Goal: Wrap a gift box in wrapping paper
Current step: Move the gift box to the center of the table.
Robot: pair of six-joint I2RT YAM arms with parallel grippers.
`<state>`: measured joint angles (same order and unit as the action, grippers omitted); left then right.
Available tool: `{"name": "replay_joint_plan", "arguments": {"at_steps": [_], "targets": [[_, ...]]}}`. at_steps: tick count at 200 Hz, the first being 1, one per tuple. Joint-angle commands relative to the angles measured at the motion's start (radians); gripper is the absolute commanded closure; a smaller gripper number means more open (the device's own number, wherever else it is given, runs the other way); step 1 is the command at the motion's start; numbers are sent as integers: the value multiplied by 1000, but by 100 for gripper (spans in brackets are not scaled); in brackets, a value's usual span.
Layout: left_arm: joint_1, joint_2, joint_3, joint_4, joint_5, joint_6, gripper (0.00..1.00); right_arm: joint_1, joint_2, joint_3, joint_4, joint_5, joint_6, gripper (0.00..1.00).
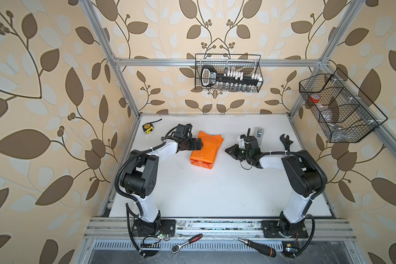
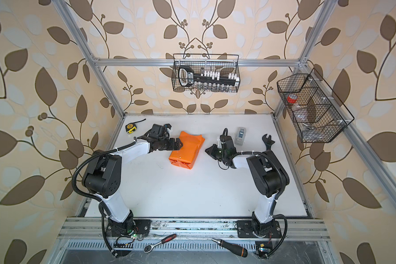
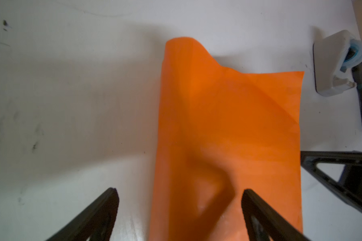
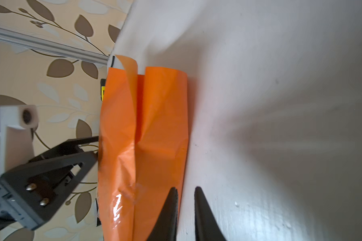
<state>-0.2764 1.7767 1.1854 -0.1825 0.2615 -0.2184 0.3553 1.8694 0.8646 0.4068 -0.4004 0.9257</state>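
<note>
In both top views the paper [image 1: 207, 150] [image 2: 188, 150] lies folded into an orange parcel on the white surface [image 1: 215, 187], in its far half and between the two arms. The box is hidden inside the wrap. The parcel's near end is folded shut. Its far end is loose, with two flaps standing up. The left pincer [image 1: 200, 146] [image 2: 181, 145] reaches over the parcel's left edge. The right pincer [image 1: 226, 150] [image 2: 206, 150] points at the parcel's right side and stays apart from it. A grey tape dispenser [image 1: 259, 133] and a wrench [image 1: 286, 141] lie beyond the right arm, and a tape measure [image 1: 148, 128] sits near the far left corner.

In the left wrist view the left pincer [image 3: 180, 189] has its fingers [image 3: 105, 208] spread wide. They straddle one long edge of the paper [image 3: 228, 135] and clamp nothing. The right pincer's tip [image 3: 307, 160] shows just beside the paper's other edge.

In the right wrist view the right pincer [image 4: 185, 188] has its tips nearly together, with a thin gap and nothing between them. It sits low beside the paper [image 4: 151, 135]. A seam runs along the parcel, and a glossy patch [image 4: 117, 206] on it looks like clear tape. The left pincer [image 4: 95, 146] meets the parcel's opposite side
</note>
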Motion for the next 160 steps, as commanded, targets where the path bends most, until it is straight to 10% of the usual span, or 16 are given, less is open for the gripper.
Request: {"name": "replay_joint_plan", "arguments": {"at_steps": [1, 65, 160], "targets": [[15, 21, 67, 34, 60, 50, 5, 29, 54, 46, 29, -24, 30, 83], [20, 136, 173, -76, 283, 13, 12, 72, 150, 168, -82, 47, -10, 84], [-17, -105, -112, 17, 327, -166, 17, 119, 35, 14, -70, 75, -62, 84]]}}
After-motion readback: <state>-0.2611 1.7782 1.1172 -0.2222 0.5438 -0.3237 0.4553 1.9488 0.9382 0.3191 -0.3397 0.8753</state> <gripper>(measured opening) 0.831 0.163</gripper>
